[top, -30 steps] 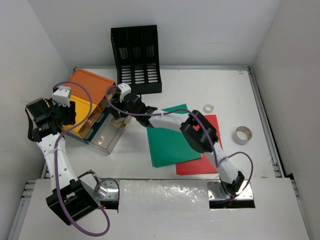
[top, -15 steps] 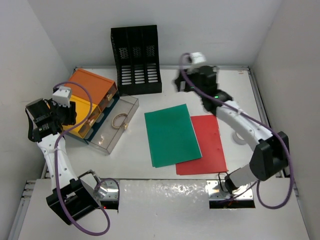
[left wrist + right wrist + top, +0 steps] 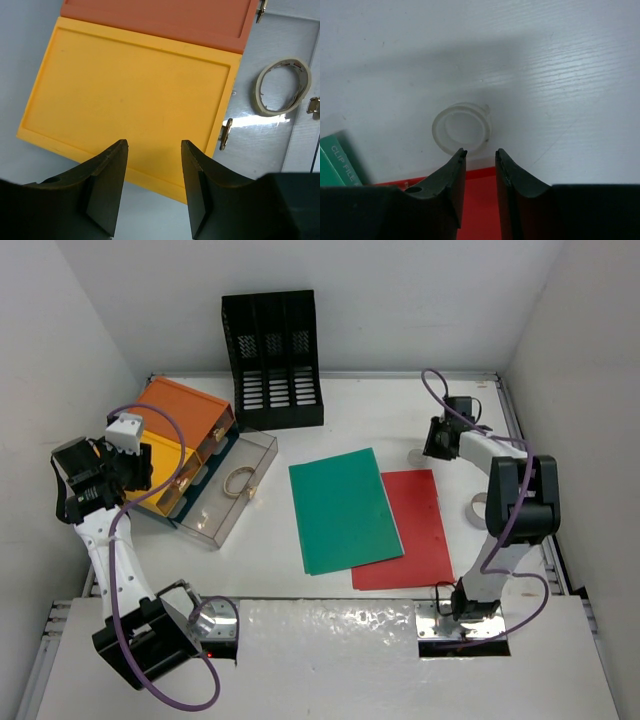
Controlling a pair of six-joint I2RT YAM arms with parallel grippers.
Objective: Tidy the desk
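Left arm (image 3: 103, 540), 8 o'clock in top view: white tubular links, black boxy joint housings, left purple cable (image 3: 113, 580), white block at wrist.
Right arm (image 3: 480, 445), 3 o'clock: same finish, right purple cable (image 3: 425, 378).
Left gripper (image 3: 154, 145), right gripper (image 3: 480, 152): matte black tapered fingers.
Silver base plates (image 3: 215, 618).

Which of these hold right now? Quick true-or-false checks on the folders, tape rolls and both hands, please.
1. The green folder partly overlaps the red folder. True.
2. The right hand grips the small clear tape roll. False: it is open; the roll lies loose on the desk.
3. A beige tape roll lies in the open clear drawer. True.
4. The left hand is shut on the yellow lid. False: it is open, holding nothing.
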